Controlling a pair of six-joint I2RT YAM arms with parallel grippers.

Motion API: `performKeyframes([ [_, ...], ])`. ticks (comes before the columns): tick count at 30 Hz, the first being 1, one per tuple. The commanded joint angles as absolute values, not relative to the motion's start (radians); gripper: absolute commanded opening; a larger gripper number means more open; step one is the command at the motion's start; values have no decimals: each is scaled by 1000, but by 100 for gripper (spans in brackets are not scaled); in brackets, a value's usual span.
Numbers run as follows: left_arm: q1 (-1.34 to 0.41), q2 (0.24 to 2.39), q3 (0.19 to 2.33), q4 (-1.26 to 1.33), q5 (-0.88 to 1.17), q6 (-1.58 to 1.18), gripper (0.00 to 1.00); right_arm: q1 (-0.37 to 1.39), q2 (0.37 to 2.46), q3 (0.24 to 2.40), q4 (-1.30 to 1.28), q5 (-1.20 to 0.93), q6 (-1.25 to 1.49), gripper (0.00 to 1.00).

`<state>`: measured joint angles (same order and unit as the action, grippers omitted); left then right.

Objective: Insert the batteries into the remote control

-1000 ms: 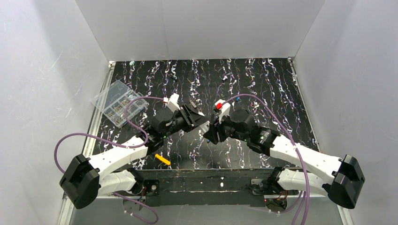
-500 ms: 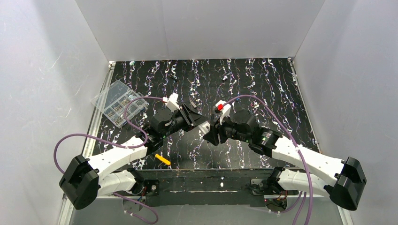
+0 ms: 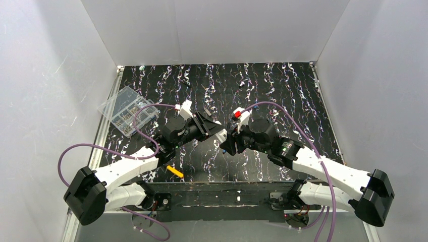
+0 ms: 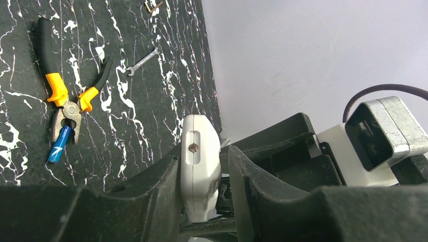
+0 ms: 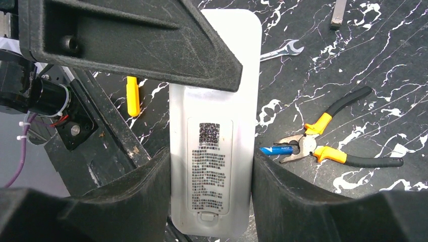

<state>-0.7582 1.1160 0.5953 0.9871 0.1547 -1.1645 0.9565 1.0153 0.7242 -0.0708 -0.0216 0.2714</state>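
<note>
White plastic: the remote control (image 5: 212,151) is up off the table, back face to the right wrist camera, label showing and the cover tab at its near end. The right gripper (image 5: 211,166) pinches it across the width, a finger against each long edge. The left gripper (image 4: 202,169) is clamped on the far half across its thickness, one finger lying over the back. The cover looks seated, though I can't tell from here whether the latch is free. My read: the step is getting that cover off. I'd hold firm with the left, back the right fingers off and work the tab end, sliding along the length rather than prying. That left finger may block the cover's travel. Only one blue battery (image 5: 276,149) is in sight, on the marbled table (image 5: 383,60) right at the nose of the orange-handled pliers (image 5: 328,146), which will crowd a pick. A small wrench (image 5: 279,50) lies beyond, a yellow tool (image 5: 132,96) sits near the front edge, and the clear compartment box (image 3: 128,110) is far left.
</note>
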Motion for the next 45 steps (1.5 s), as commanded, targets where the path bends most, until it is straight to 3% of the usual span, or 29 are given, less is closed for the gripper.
performKeyframes([
  [1,-757,1108,615,1042,184,-1165,33,959,994,742,-50,-5,275,1],
  [12,-756,1127,627,1048,201,-1169,24,959,997,744,-45,-14,271,1],
  [16,-757,1126,624,1042,199,-1165,14,959,997,742,-44,-12,270,1],
  [17,-756,1125,622,1042,197,-1162,10,958,997,744,-46,-14,270,9],
  [19,-757,1121,621,1035,193,-1152,0,959,993,743,-50,-28,269,39],
  [25,-757,1092,602,998,181,-1096,0,959,952,754,-57,-78,242,72],
  [27,-757,1076,596,967,179,-1063,0,959,945,783,-90,-100,207,78],
  [36,-757,1006,530,956,184,-997,0,959,815,822,-187,-57,68,82],
  [41,-745,967,476,959,154,-978,0,959,770,779,-195,-128,3,68],
  [45,-737,946,453,975,157,-950,5,959,771,768,-216,-214,-75,64],
])
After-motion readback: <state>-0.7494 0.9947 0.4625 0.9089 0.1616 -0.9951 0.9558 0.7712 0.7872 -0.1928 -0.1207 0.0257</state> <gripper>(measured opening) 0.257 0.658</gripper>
